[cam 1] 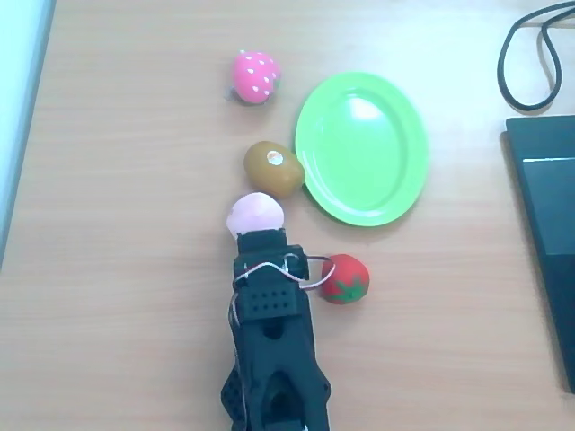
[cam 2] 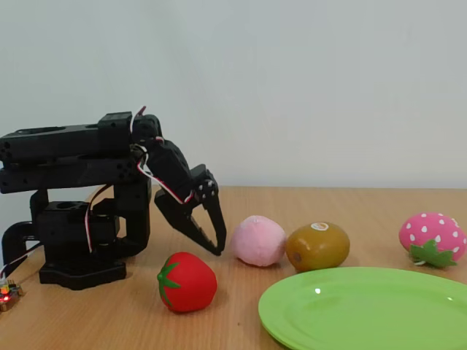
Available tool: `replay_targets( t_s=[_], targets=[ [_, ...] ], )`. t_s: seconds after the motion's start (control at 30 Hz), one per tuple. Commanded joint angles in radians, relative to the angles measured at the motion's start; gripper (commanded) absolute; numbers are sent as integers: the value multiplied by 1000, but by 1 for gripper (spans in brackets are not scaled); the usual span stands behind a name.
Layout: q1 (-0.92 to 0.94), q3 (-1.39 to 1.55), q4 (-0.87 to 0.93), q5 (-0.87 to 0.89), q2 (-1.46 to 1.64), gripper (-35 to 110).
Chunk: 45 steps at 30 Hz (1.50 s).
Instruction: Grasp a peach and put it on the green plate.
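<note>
Gripper: your black gripper (cam 2: 211, 237) hung tips-down just beside the peach, on its left in the fixed view; fingers looked shut, nothing pinched, no clear contact.
Gripper from above: in the overhead view your gripper (cam 1: 260, 235) sat right at the peach's lower edge, tips hidden under the arm body.
Peach: pale pink peach (cam 1: 254, 214) lay on the wooden table (cam 1: 135, 269), just below the kiwi, near the plate's left rim, not on it. Side on, peach (cam 2: 258, 240) touching or almost touching the kiwi, can't tell which.
Green plate: lime oval green plate (cam 1: 361, 148) flat on the table, nothing on it.
Kiwi: brown kiwi (cam 1: 273, 167) with sticker, against the plate's left rim.
Strawberry: pink dotted strawberry (cam 1: 255, 75), above the kiwi, apart from the plate.
Tomato: red tomato (cam 1: 345, 277), right of your arm, below the plate.
</note>
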Motion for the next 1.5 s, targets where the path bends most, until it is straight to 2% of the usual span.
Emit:
replay_targets(
  t_s=[0.0,0.47,0.67,1.0,1.13,1.27,1.47],
  targets=[
    [-14,-83,5,-12,-41,-8],
    [8,-368,3,-11,-305,-8],
    [29,-532,-3,-164,-515,-8],
    [58,-614,-17,-216,-634,-8],
    [64,-649,11,-245,-653,3],
    [83,-661,11,-249,-657,21],
    [86,-693,104,-341,-696,30]
  ],
)
